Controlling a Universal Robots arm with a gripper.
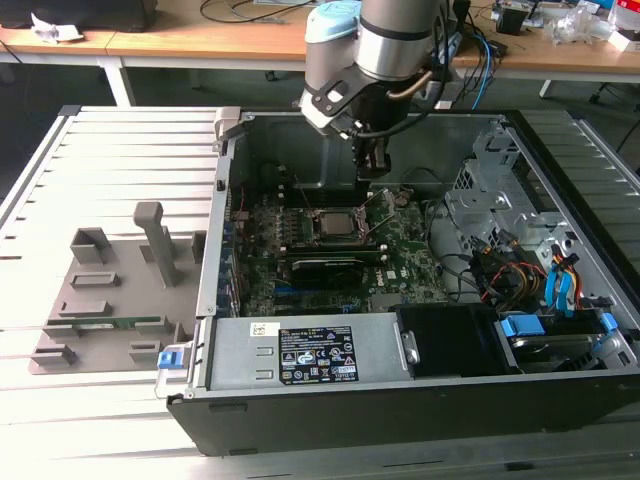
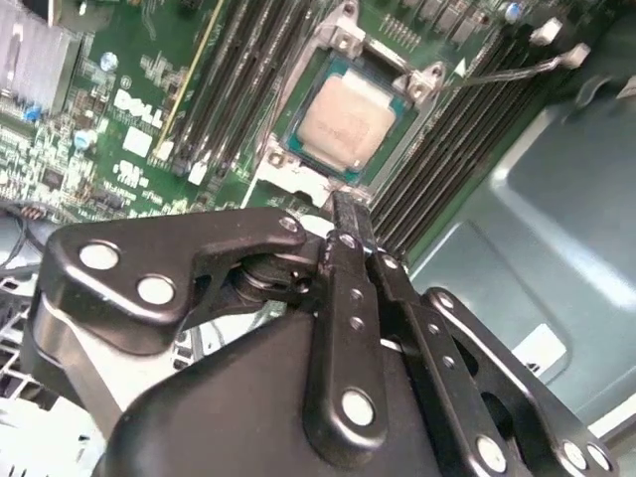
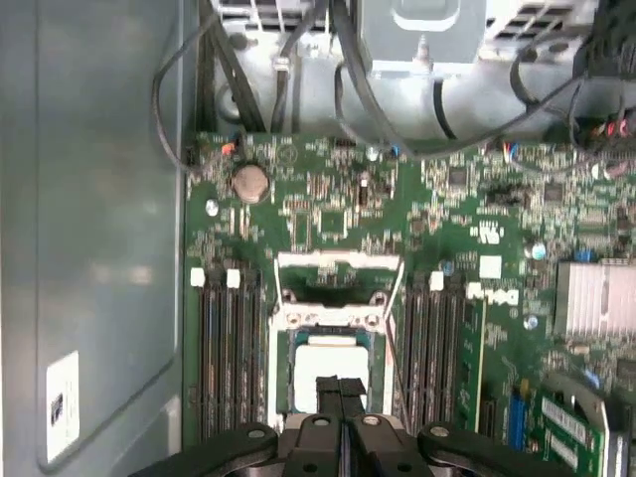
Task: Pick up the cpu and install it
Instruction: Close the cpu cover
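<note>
The cpu (image 2: 343, 124) sits in the socket (image 2: 338, 35) mid-motherboard (image 3: 328, 189) inside the computer case (image 1: 300, 410); the gripper (image 3: 340, 390) hangs over it, fingers closed together, empty

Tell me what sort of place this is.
Likely a robotics lab: a robot arm hangs over an open computer case on a slatted metal table, with cable-strewn wooden desks behind.

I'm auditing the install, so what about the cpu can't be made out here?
- First wrist view: the fingers of the gripper cover part of the cpu.
- Second wrist view: whether the cpu lies fully flat in its socket.
- Exterior view: the cpu is too small to read any markings on it.
</note>
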